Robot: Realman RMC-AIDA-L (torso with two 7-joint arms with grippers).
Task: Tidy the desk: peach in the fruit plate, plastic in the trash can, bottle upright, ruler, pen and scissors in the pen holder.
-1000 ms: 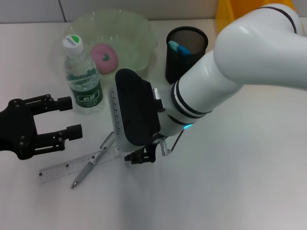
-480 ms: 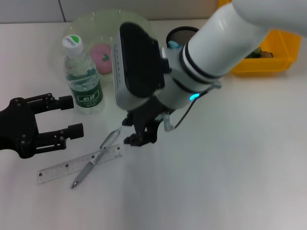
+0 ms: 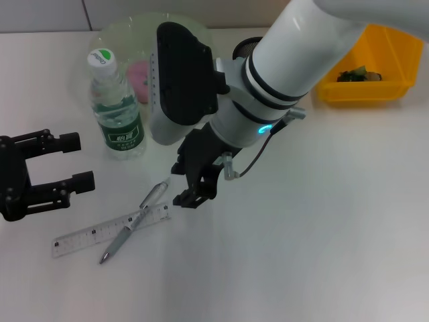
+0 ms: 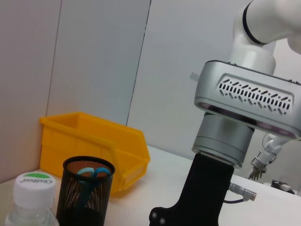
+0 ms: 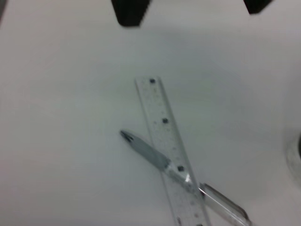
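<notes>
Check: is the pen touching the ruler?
Touching. The right wrist view shows the pen lying across the ruler, its barrel overlapping the clear strip; the head view shows the same crossing.

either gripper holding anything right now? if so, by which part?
Nothing is held. The left gripper is open and empty at the desk's left edge. The right gripper is open above the silver pen lying across the clear plastic ruler.

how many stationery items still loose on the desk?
2: the ruler lies flat at the front left, and the pen lies crossed over it. Scissors are already in the pen holder; more may hide behind the right arm.
</notes>
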